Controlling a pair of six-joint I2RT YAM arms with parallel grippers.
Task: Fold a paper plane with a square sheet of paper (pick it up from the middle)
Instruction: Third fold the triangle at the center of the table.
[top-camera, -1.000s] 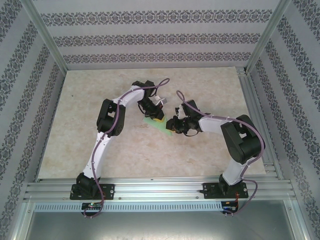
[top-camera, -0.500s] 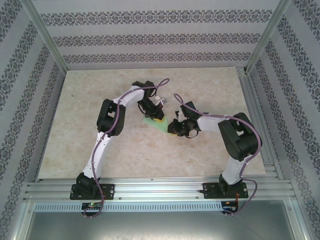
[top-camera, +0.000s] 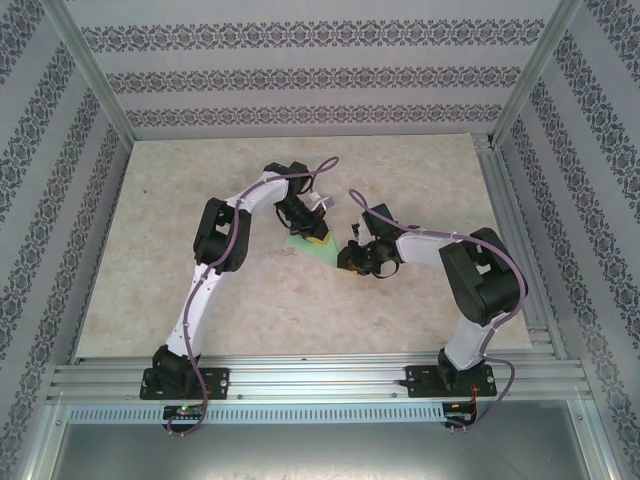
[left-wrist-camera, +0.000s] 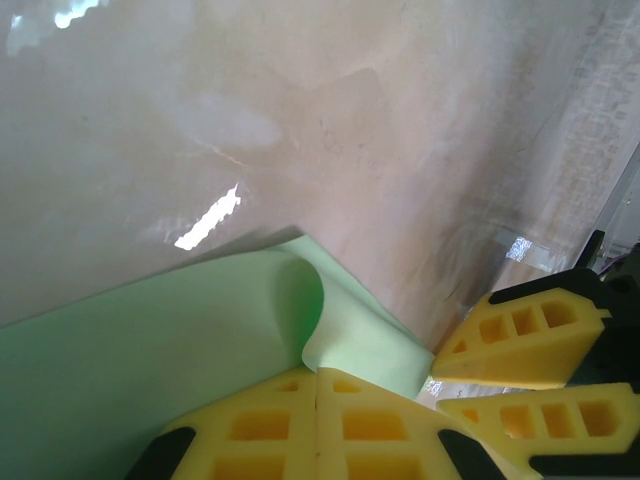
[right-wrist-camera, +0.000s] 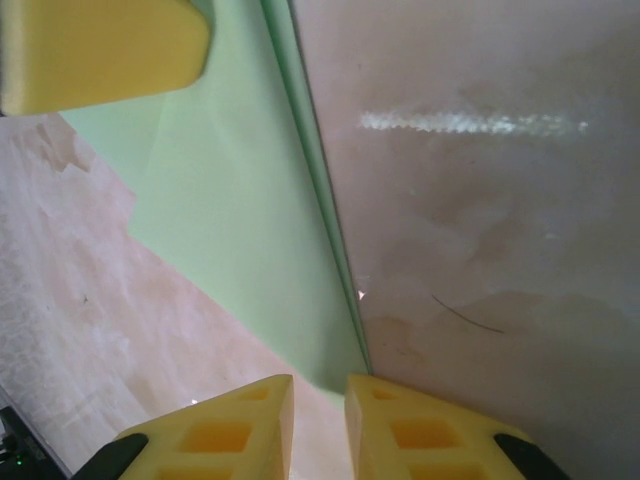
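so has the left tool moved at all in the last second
No. The left tool sits at the same spot against the table and its far edge as before, shut on the square sheet of paper.

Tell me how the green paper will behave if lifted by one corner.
Probably floppy: the green paper curls up beside the left end effector. Likely light and thin, lying nearly flat on the table; a push may buckle it.
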